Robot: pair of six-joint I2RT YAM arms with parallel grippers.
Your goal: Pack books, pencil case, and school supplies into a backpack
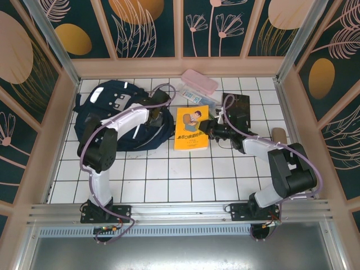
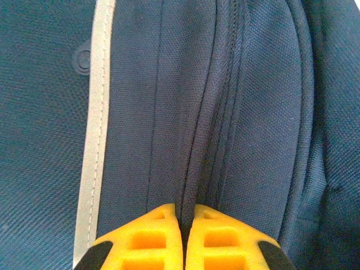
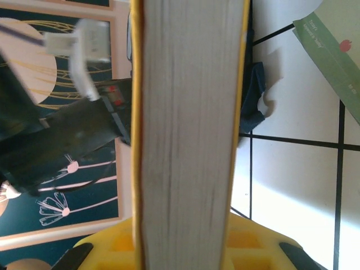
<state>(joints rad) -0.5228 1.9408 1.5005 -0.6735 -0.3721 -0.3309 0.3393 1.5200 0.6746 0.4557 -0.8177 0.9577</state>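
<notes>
The navy backpack [image 1: 115, 115] lies at the back left of the tiled table. My left gripper [image 1: 158, 114] is at its right edge, shut on a raised seam of the backpack fabric [image 2: 253, 112], which runs between the yellow fingers [image 2: 222, 236]. A yellow-orange book [image 1: 191, 128] sits mid-table. My right gripper [image 1: 216, 133] is shut on its right edge; its grey page block [image 3: 185, 140] stands between the jaws. The pink pencil case [image 1: 199, 81] and the clear packet [image 1: 196, 95] lie behind it. A dark book sits to the right. A pale green book corner [image 3: 332, 50] shows.
A small tan roll [image 1: 278, 135] lies by the right wall. A white reflective stripe [image 2: 93, 140] runs down the backpack left of my left gripper [image 2: 184, 216]. Patterned walls close in the back and both sides; white tiles lie in front of the book.
</notes>
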